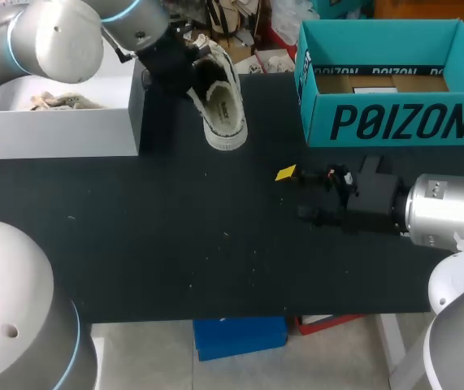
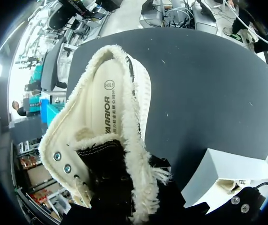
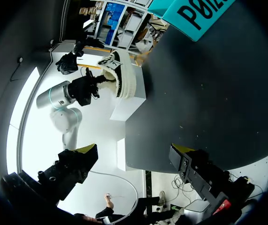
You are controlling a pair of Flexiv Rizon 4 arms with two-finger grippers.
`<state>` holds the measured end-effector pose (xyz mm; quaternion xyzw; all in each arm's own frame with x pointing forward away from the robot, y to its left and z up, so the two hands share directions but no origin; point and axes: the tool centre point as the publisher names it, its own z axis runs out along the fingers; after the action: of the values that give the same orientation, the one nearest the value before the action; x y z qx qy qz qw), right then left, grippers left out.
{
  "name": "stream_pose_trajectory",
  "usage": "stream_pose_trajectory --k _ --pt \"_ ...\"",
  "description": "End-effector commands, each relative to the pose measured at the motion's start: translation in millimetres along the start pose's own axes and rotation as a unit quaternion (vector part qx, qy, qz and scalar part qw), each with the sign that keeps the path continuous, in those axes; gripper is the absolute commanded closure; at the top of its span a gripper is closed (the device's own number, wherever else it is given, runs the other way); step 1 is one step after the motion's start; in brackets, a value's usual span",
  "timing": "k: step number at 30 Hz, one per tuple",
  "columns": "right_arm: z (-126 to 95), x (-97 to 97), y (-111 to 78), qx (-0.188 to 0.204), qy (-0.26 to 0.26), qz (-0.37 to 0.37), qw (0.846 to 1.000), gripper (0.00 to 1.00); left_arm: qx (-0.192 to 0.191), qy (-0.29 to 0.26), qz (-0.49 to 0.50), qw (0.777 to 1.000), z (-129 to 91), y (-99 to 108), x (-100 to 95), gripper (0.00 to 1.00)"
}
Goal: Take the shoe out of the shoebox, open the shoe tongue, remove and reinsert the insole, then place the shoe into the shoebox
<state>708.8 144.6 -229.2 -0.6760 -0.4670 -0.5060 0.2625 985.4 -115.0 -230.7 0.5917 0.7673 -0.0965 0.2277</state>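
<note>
Shoe (image 1: pixel 223 110), cream canvas with frayed edges and white sole, clamped in left jaws; right jaws apart.

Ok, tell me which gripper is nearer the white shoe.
Left. The left gripper grips the shoe itself; the right gripper sits open over the table, well apart from it.

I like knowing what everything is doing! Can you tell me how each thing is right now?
left gripper: shut on the shoe.
shoe: held up, insole inside.
right gripper: open, empty.
teal shoebox: open, no shoe inside.
white box: open, something pale inside.
</note>
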Motion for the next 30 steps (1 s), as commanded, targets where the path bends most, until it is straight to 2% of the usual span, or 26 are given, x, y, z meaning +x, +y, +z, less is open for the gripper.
stream_pose_trajectory --k 1,4,7,13,18,22,25,30 --pt "0 1.0 -0.3 0.000 -0.002 0.000 1.000 0.00 -0.007 -0.014 -0.039 0.999 -15 20 14.4 1.00" --pt "0 1.0 -0.3 0.000 -0.002 0.000 1.000 0.00 0.004 -0.011 -0.084 0.996 -18 36 34.1 1.00" --pt "0 1.0 -0.3 0.000 -0.002 0.000 1.000 0.00 -0.004 -0.013 -0.119 0.993 -26 53 52.1 1.00" --pt "0 1.0 -0.3 0.000 -0.002 0.000 1.000 0.00 -0.017 -0.014 -0.187 0.982 -71 78 82.1 1.00" --pt "0 1.0 -0.3 0.000 -0.002 0.000 1.000 0.00 -0.022 -0.013 -0.248 0.969 -97 101 119.2 1.00" --pt "0 1.0 -0.3 0.000 -0.002 0.000 1.000 0.00 -0.044 -0.018 -0.288 0.956 -116 122 146.4 1.00" --pt "0 1.0 -0.3 0.000 -0.002 0.000 1.000 0.00 -0.050 -0.017 -0.319 0.946 -124 135 170.6 1.00" --pt "0 1.0 -0.3 0.000 -0.002 0.000 1.000 0.00 -0.063 -0.018 -0.362 0.930 -127 145 204.1 1.00"
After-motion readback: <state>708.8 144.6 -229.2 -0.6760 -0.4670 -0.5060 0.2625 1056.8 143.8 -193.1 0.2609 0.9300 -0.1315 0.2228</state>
